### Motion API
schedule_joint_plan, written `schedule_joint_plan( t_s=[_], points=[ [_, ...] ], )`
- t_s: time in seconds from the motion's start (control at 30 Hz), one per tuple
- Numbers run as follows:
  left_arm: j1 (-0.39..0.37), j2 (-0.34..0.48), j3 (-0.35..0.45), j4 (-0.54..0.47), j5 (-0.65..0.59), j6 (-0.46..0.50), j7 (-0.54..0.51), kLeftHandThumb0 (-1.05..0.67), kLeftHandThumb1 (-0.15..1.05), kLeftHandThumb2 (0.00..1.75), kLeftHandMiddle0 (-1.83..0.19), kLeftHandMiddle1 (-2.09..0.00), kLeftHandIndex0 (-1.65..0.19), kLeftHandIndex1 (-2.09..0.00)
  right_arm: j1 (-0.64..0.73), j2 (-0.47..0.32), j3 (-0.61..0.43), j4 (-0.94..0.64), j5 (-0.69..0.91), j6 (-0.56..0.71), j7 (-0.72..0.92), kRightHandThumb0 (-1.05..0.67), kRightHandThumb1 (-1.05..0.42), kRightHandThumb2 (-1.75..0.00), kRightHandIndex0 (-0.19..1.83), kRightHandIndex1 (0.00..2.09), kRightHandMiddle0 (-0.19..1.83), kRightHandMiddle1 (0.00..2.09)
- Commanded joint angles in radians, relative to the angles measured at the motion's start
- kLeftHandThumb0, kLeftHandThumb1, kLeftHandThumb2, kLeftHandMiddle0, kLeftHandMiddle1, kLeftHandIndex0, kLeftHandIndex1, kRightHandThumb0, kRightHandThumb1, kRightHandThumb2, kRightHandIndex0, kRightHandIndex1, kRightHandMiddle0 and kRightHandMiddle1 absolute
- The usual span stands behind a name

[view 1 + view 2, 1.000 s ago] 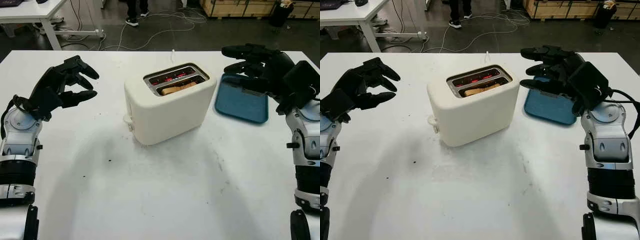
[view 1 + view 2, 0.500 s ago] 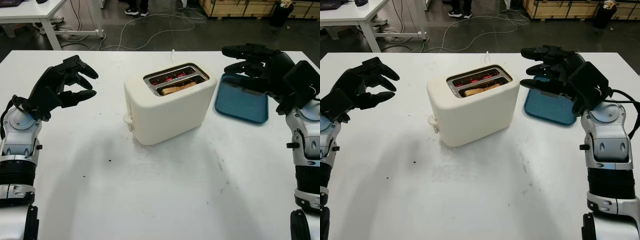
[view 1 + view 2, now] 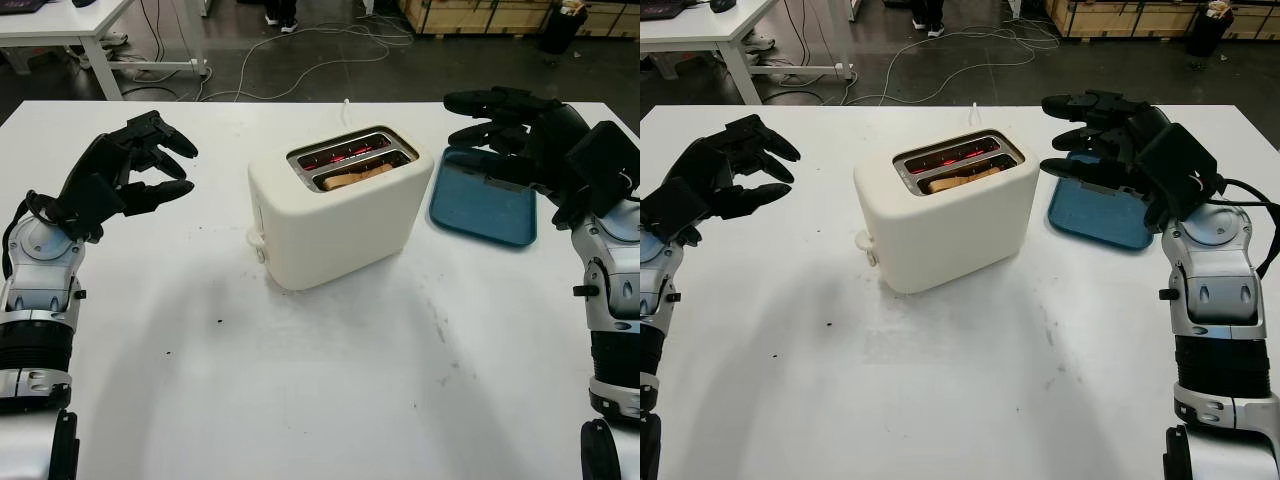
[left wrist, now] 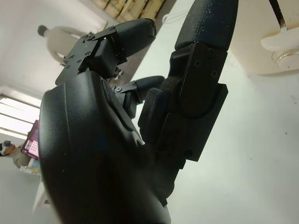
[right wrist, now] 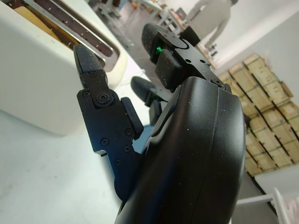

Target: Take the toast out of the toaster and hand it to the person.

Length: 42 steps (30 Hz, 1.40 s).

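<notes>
A cream two-slot toaster [image 3: 335, 210] stands on the white table [image 3: 320, 380] between the two hands, and the toast [image 3: 358, 176] sits low in the slot nearer the robot, while the far slot glows red. The left hand [image 3: 125, 170] hovers open and empty above the table, well apart from the toaster's lever side. The right hand [image 3: 520, 135] is also open and holds nothing, raised over the far end of a blue tray [image 3: 482, 205] that lies just beside the toaster.
</notes>
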Motion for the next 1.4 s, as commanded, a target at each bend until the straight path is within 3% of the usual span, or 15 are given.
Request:
schedule_joint_plan(
  t_s=[0.0, 1.37],
  points=[
    [-0.008, -0.006, 0.001, -0.001, -0.002, -0.001, 0.009, -1.05, 0.92, 0.07, -0.33, -1.44, -0.33, -1.32, -0.011, -0.012, -0.008, -0.002, 0.006, -0.001, 0.003, -0.33, -0.77, 0.0, 0.27, 0.96, 0.59, 0.2],
    [0.016, 0.014, -0.003, -0.018, 0.034, -0.039, 0.05, -1.05, 0.92, 0.14, -0.32, -1.49, -0.29, -1.38, 0.0, -0.011, -0.018, -0.016, 0.013, -0.003, -0.01, -0.3, -0.76, 0.0, 0.28, 0.93, 0.58, 0.19]
  ],
)
